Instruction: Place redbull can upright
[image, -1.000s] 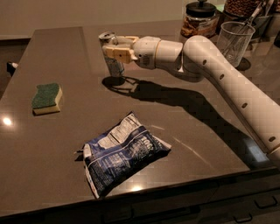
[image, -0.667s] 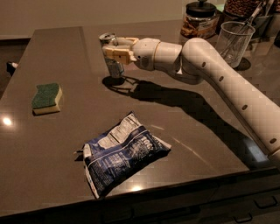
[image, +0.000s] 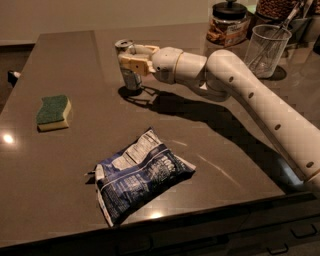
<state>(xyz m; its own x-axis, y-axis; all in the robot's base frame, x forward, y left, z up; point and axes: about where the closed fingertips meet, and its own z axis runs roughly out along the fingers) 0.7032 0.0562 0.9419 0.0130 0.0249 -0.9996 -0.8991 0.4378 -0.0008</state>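
view: single camera | stance: stood high above the near edge of the bench (image: 60, 170), tilted down | facing: across toward the far edge and wall | range: medium, most of the bench in frame | gripper (image: 131, 60): upper centre-left, clasped on the redbull can (image: 131, 79), arm spanned from the right edge

A dark glossy surface (image: 60, 165) catches light glints near its front edge. A pale wall (image: 100, 15) stands behind its far edge, dark drawers (image: 285, 235) below its front; the gripper (image: 128, 57) hangs over its far part.
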